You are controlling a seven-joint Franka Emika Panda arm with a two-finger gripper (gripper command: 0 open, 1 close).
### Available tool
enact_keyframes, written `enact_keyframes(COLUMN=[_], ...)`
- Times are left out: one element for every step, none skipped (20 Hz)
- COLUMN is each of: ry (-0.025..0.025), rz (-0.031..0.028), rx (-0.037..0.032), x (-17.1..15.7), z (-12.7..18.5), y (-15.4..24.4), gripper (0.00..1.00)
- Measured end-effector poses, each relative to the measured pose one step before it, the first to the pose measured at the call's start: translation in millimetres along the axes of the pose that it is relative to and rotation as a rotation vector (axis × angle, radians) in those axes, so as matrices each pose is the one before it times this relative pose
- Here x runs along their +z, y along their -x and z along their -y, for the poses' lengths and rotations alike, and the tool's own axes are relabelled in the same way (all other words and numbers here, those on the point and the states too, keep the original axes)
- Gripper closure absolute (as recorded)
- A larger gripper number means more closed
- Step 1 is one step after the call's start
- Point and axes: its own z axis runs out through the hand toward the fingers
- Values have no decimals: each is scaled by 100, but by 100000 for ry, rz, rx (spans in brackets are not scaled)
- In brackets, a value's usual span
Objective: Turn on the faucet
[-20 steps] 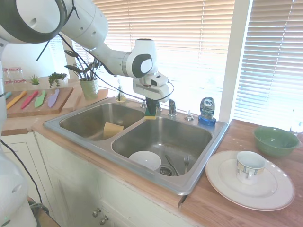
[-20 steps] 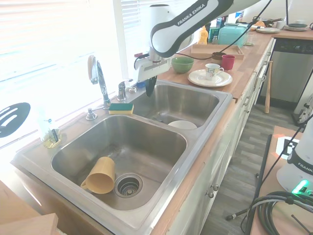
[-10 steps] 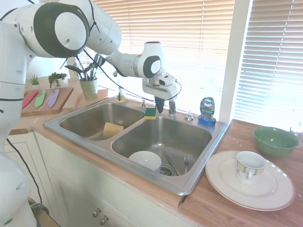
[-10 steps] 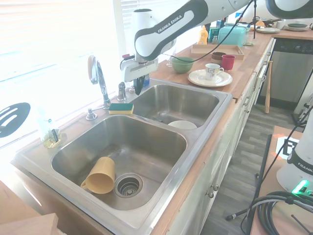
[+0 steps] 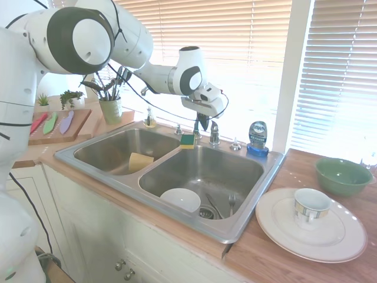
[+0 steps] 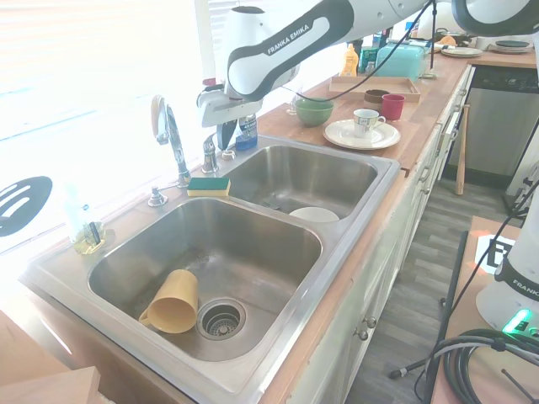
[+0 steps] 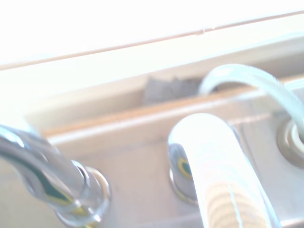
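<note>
We see the thin chrome gooseneck faucet (image 6: 168, 135) fixed on the back deck of the steel double sink (image 6: 354, 244), with its short chrome lever handle (image 6: 210, 154) on a separate post directly under the gripper (image 6: 224, 135), just below the fingertips. The spout base stands to one side of the fingers, near but apart. In the first exterior view the gripper (image 5: 203, 122) hangs just above the same lever handle (image 5: 214, 133). The fingers look drawn close together with nothing between them, though we cannot be sure from these views.

We judge the lever rigid, smooth and slippery, pivoting on its post with modest resistance. A push or hook against the free end of the lever should serve better than a pinch, which may slide off polished metal.

Counting:
- one faucet, one lever, two low chrome knobs (image 6: 157, 197)
- two basins
- one green-and-yellow sponge (image 6: 208, 186) beside the fingers
- one tan cup (image 6: 172, 302)
- one white bowl (image 6: 313, 215)
- one blue dish-soap bottle (image 5: 258, 138)
</note>
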Motion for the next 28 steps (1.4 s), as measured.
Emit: enact_keyframes(ry=[-1465,-892,-570,-363,145,378,583,752,957,1676,2949,3256,3701,3736,3487,2936,2797,2066,1375,696,261,312,256,365,256,60,-286,-992], rz=[400,340,227,94,256,408,496,550,439,102,385,1648,2374,2380,2207,1855,1770,1357,947,515,262,278,290,334,207,83,-164,-641], rx=[816,330,5,-448,-469,-475,-523,-569,-693,-940,-712,-362,-157,-51,18,255,274,35,40,23,15,7,41,27,9,1,96,199], x=[-99,-73,-51,43,181,279,410,460,394,331,279,225,173,100,13,-106,-162,-233,-294,-355,-363,-279,-163,-28,31,24,-27,-105], z=[10,-28,-71,-87,-135,-193,-220,-237,-221,-231,-252,-278,-326,-323,-330,-277,-276,-229,-191,-138,-88,-83,-65,-59,-42,-35,-19,40], y=[-7,23,116,215,325,436,528,532,435,336,255,272,255,203,203,165,166,141,116,87,66,66,46,34,7,-28,-97,-174], gripper=[100,100,100,100,100,100,100,100,100,100,100,100,100,100,100,100,100,100,100,100,100,100,100,100,100,100,100,100])
